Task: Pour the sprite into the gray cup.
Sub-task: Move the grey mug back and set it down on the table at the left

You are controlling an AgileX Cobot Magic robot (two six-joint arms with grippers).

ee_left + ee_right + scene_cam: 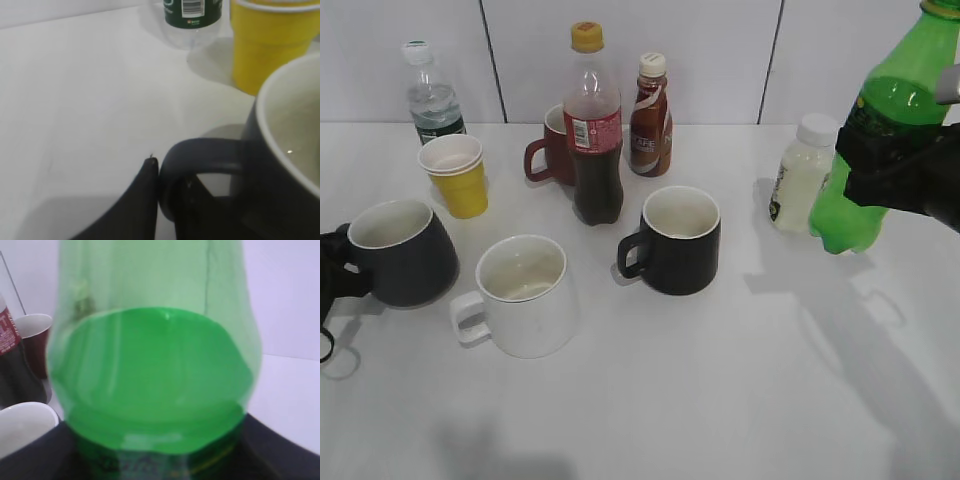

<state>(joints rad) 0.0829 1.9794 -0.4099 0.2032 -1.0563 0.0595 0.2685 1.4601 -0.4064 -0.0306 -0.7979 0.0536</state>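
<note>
Aloft, translucent green sprite [880, 130] tilted, right pincer [895, 175] clamped round its label

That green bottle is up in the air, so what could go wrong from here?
The sprite hangs in the right tool at the far right, while the gray cup sits far left. Carrying it across, it could clip the cola bottle or black mug. A poorly aimed pour might land in the white mug.

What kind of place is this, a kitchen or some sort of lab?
Probably a lab test bench, not a kitchen: a bare white table against plain white panels, a staged spread of mugs and drinks such as the cola bottle, and a robot's right tool holding the sprite.
</note>
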